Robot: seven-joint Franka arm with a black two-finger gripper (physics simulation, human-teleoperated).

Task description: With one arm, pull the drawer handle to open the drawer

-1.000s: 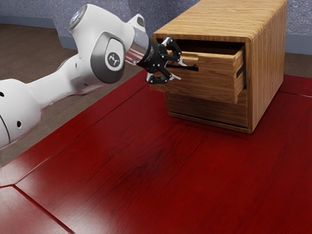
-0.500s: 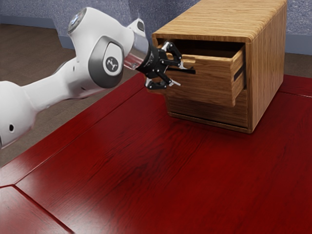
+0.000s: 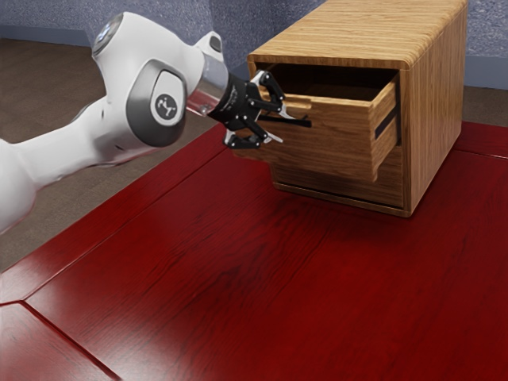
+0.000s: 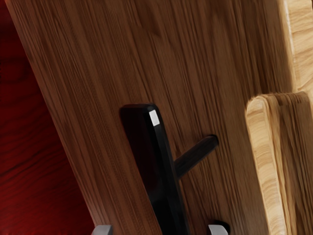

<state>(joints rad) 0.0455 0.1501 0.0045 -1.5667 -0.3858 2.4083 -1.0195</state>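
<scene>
Since the drawer handle [image 3: 292, 121] is a slim black bar standing off the drawer [image 3: 333, 135] front, with its long axis level and running roughly nine-to-three across the exterior view, the pull should go square to it. That means straight out toward about eight o'clock, with no lift or twist, so the drawer does not bind. The gripper [image 3: 270, 117] straddles the bar's nine o'clock end; whether it clamps or merely hooks it I cannot tell. The drawer stands partly out of the cabinet [image 3: 432, 103], toward one o'clock on the table [image 3: 238, 278].
</scene>
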